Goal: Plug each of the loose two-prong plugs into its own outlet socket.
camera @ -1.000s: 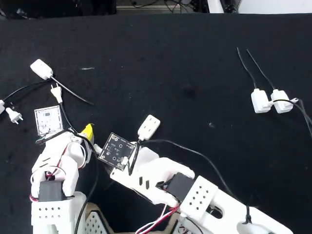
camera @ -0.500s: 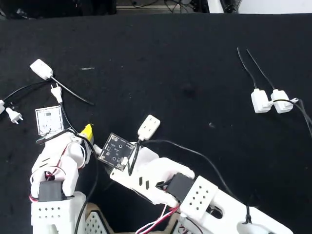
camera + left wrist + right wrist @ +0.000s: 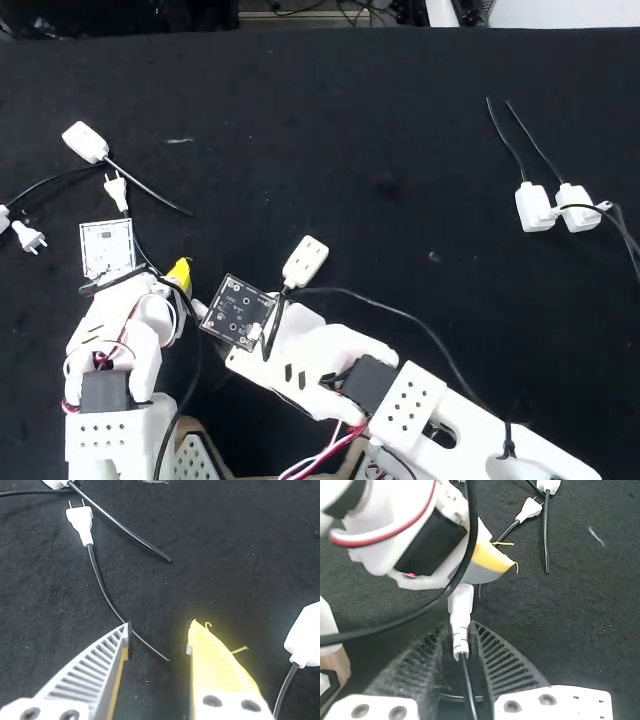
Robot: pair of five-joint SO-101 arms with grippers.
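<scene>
My right gripper is clamped on a white two-prong plug, just beside the left arm's yellow finger. Left gripper has its jaws spread over the black mat, with a thin cable running between them. On the overhead cam, a loose plug sits at roughly 11 o'clock from it and a white outlet socket at 3 o'clock.
</scene>
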